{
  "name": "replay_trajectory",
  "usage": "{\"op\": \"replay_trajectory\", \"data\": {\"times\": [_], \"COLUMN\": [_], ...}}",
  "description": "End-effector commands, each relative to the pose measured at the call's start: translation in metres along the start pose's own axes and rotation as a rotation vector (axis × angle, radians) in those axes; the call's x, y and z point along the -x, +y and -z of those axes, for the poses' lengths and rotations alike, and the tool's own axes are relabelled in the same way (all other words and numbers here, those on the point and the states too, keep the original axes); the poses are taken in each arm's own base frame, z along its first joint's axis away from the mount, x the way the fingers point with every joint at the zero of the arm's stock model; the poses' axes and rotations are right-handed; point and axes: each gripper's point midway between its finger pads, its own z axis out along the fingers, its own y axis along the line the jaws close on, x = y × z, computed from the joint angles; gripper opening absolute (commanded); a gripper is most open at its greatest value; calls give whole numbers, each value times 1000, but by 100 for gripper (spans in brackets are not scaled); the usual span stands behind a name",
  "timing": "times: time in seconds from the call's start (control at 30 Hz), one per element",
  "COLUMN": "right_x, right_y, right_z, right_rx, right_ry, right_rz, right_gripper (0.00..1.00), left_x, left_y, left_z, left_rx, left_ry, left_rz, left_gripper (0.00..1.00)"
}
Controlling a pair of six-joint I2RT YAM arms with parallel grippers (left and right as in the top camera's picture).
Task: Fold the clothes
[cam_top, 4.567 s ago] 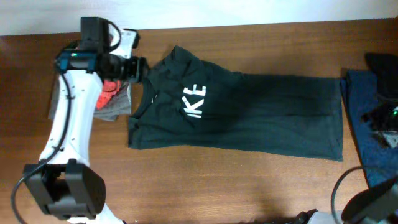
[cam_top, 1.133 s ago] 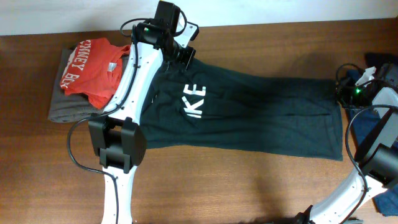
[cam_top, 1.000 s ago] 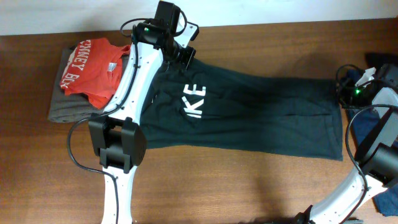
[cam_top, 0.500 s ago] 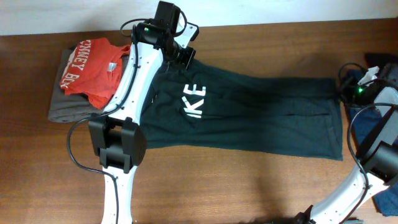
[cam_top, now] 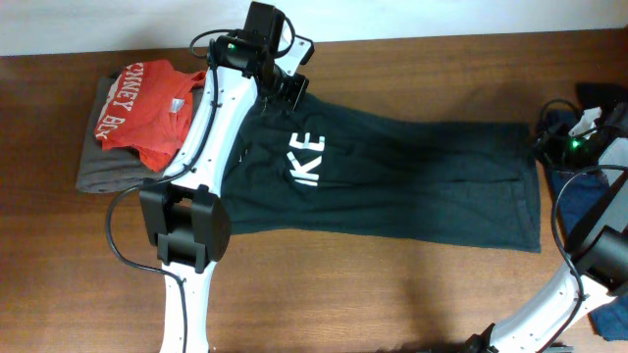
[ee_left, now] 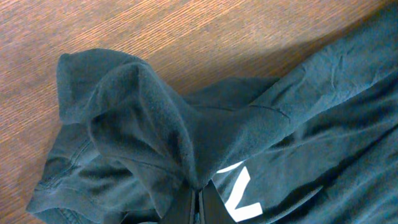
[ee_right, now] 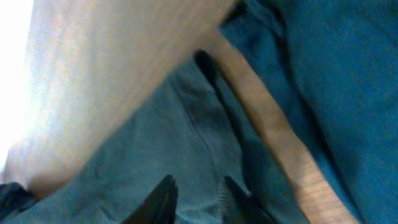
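The T-shirt point(cam_top: 392, 181) lies flat on the surface point(cam_top: 412, 294), lettering up. Its long axis runs from the collar end on the left arm's side to the hem on the right arm's side.

The left gripper point(cam_top: 291, 90) is at the far corner of the collar end. It is closed on a raised bunch of the dark cloth, which the wrist view shows pinched into a peak.

The right gripper point(cam_top: 545, 142) is at the far hem corner, at the opposite end of that axis. Its fingertips point(ee_right: 165, 193) stand apart with hem cloth between them; we cannot tell whether they clamp it.

We judge that the coming fold carries the far long edge toward the near one. Confirm the right grip first.
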Motion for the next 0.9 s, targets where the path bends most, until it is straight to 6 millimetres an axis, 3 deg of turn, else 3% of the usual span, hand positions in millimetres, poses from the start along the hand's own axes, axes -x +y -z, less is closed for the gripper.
{"op": "replay_trajectory", "data": {"times": [0.0, 0.07, 0.33, 0.43, 0.73, 0.87], "right_x": [9, 7, 5, 6, 4, -4], "right_y": [1, -5, -8, -7, -6, -18], "right_z": [10, 7, -9, -11, -12, -15], "right_rx": [-76, -126, -167, -160, -151, -195], "right_ry": [-39, -42, -38, -44, -37, -27], "right_rz": [26, 32, 29, 7, 5, -7], "right_gripper": [35, 39, 39, 31, 31, 32], "left_x": [8, 8, 8, 5, 5, 5], "left_y": [-2, -3, -3, -3, -3, -3], "left_z": [9, 9, 9, 9, 9, 9], "left_rx": [9, 8, 8, 7, 7, 7], "left_ry": [-26, -25, -25, -15, -15, -15], "left_rz": [-17, -17, -16, -14, -14, -14], "left_gripper": [0, 1, 1, 0, 1, 0]}}
